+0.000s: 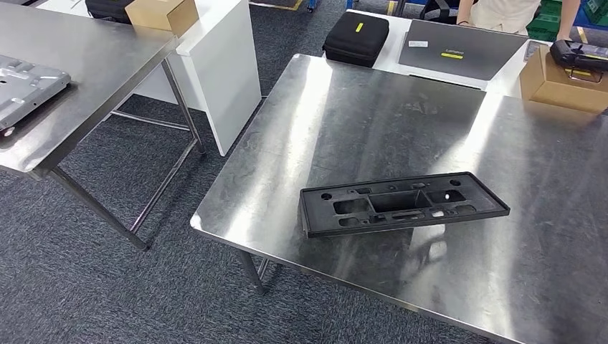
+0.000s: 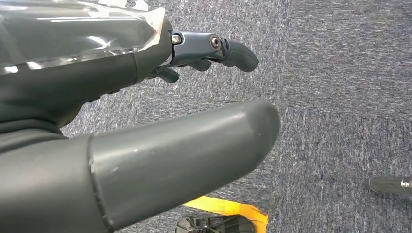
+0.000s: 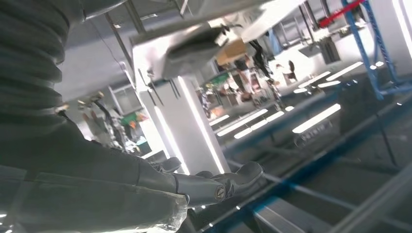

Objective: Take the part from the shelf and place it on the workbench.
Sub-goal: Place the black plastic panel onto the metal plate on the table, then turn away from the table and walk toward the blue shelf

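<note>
The part [image 1: 401,203], a long black plastic frame with several cut-outs, lies flat on the steel workbench [image 1: 373,122], close to its front edge and apart from everything else. In the left wrist view my left hand [image 2: 111,82] hangs over grey carpet, its thumb [image 2: 194,145] and fingers [image 2: 228,48] apart with nothing between them. In the right wrist view my right hand [image 3: 145,179] has its fingers [image 3: 238,177] stretched out and holds nothing.
A second steel table [image 1: 93,79] at the left carries a grey metal plate [image 1: 25,86]. Behind the workbench are a black case [image 1: 356,37], an open laptop [image 1: 459,49], a cardboard box [image 1: 563,82] and a person [image 1: 502,11]. A white cabinet [image 1: 222,64] stands between the tables.
</note>
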Motion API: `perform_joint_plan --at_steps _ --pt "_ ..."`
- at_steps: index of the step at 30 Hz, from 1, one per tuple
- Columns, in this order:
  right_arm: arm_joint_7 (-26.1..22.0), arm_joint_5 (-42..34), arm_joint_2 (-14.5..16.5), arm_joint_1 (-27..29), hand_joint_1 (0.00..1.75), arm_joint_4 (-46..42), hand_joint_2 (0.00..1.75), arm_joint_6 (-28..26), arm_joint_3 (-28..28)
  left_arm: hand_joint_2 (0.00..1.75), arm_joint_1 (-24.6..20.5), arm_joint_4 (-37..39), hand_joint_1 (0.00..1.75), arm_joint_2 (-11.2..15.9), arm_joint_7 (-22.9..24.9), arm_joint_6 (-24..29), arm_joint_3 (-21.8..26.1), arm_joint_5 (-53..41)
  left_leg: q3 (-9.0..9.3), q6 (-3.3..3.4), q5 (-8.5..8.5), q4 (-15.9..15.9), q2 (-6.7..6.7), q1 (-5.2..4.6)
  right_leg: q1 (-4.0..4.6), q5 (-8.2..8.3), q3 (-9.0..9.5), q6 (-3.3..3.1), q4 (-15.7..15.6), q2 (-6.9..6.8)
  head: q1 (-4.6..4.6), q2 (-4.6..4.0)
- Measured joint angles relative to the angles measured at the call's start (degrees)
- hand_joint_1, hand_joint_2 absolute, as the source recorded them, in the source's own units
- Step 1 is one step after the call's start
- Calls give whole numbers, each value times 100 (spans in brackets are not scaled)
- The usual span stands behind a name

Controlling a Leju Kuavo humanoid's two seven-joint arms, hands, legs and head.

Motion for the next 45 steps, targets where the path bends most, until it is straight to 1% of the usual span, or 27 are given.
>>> perform_joint_plan --at_steps 1,2,4,7,9,11,13,15,18,22,24,27,28,29,30,32,33,34,37,42,45 --pt "11 122 17 -28 0 89 175 -210 1 0 0 0 0 -3 -19 -3 4 3 0 0 0 0 1 1 1 0 1 1 0 0 0 0" --pt "-14 275 28 -69 0 238 175 -529 1 0 -1 0 0 -9 -48 -5 12 12 0 0 -1 0 1 1 2 -1 1 1 0 1 0 0" --pt "-135 563 34 -176 0 755 175 -1370 1 0 -3 0 0 -33 -121 11 36 46 0 1 -2 0 2 3 3 -2 2 3 0 3 1 0" --pt "-314 704 -10 -360 0 1908 175 -2696 1 0 -16 0 0 -112 -172 144 101 121 1 4 -4 0 4 2 2 -3 3 4 0 4 1 0" --pt "-369 481 -85 -493 0 2878 175 -3524 1 0 -39 0 0 -189 -183 227 134 142 3 6 -6 1 5 0 1 -4 5 5 0 4 1 0" --pt "-91 97 -128 -610 0 3786 175 -4011 1 0 -67 0 0 -239 -143 222 144 127 6 9 -6 1 5 -1 1 -5 9 7 0 4 2 0" --pt "415 -18 -120 -700 0 4593 175 -4147 2 0 -95 1 0 -256 -32 169 156 93 5 9 -6 1 5 -1 1 -3 31 8 0 6 0 0" --pt "834 149 -108 -776 0 5427 175 -4151 4 0 -119 2 0 -261 78 114 170 42 7 9 -5 1 11 2 4 0 55 8 0 12 -2 0" --pt "1422 608 -78 -876 0 6619 175 -4157 5 0 -147 2 0 -272 190 56 175 -55 14 8 -4 1 17 6 8 1 57 7 0 16 -2 0" --pt "1762 1049 27 -956 0 7655 175 -4152 13 0 -154 1 0 -276 272 -36 173 -157 13 5 -2 -1 15 12 12 -2 55 5 1 14 -1 0" --pt "2100 1425 72 -976 0 8142 175 -4090 47 0 -155 2 0 -276 380 -145 130 -311 12 2 -1 -1 14 14 14 -2 59 4 2 14 1 0" --pt "2866 2115 268 -979 0 8745 175 -3892 225 0 -156 2 0 -275 575 -266 7 -539 10 -1 1 -2 13 15 15 -2 61 4 2 14 0 0" --pt "3054 2344 359 -977 0 8906 175 -3719 327 0 -157 2 0 -274 627 -291 -27 -577 10 -1 1 -2 12 15 15 -2 61 4 3 14 1 0" --pt "3142 2559 452 -975 0 9050 175 -3438 446 0 -156 2 0 -272 667 -318 -53 -603 9 -2 1 -2 13 15 15 -2 61 4 3 14 1 0" --pt "3103 2755 542 -973 0 9178 175 -3032 584 0 -150 2 0 -269 685 -337 -72 -623 8 -2 1 -3 13 15 15 -2 61 4 3 14 0 0" --pt "2822 3036 687 -971 0 9376 175 -2167 871 0 -122 2 0 -261 657 -356 -100 -644 10 -3 1 -3 14 15 15 -4 47 3 3 14 0 0" --pt "2695 3120 750 -973 0 9456 175 -1869 1003 0 -100 2 0 -255 628 -355 -115 -649 11 -4 1 -3 11 15 14 -8 37 0 3 12 -1 0" --pt "2618 3162 797 -974 0 9518 175 -1707 1114 0 -79 2 0 -250 604 -353 -128 -647 12 -4 0 -3 8 14 13 -12 27 -2 3 9 -1 0" --pt "2556 3193 875 -972 0 9640 175 -1553 1343 0 -37 2 0 -236 575 -348 -149 -644 9 -5 -1 -3 -1 13 12 -19 24 -7 3 0 1 0" --pt "2552 3217 896 -946 0 9723 175 -1477 1520 0 -30 2 0 -220 584 -351 -151 -641 3 -4 0 -1 0 6 11 -14 60 -5 3 1 2 0" --pt "2683 3456 907 -940 0 9756 175 -1329 1659 0 -28 4 0 -213 772 -368 -149 -604 3 -3 0 -1 0 5 9 -14 62 -4 3 1 2 0"
